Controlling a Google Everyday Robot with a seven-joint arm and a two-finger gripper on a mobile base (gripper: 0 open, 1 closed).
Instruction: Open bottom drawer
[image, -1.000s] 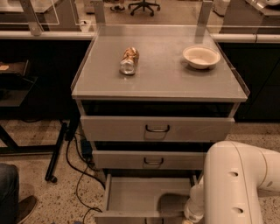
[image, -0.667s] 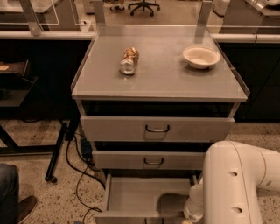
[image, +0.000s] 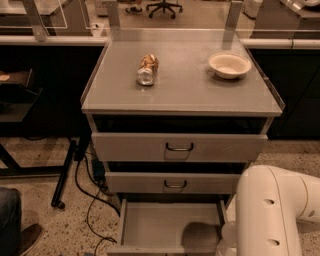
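Jutting out at the foot of the grey cabinet (image: 182, 95), the bottom drawer (image: 165, 225) shows its plain tray beneath the middle drawer (image: 172, 183). The robot's white arm (image: 272, 210) crowds its right front corner, hiding the gripper; its grasp cannot be told. Any remaining pull should run straight and level to avoid jamming.

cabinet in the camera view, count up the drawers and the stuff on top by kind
drawers: 3 (top drawer, middle drawer, bottom drawer pulled out)
bowl: 1
can: 1, lying on its side
total: 5
The gripper is not in view; only the robot arm shows, at the lower right beside the bottom drawer.
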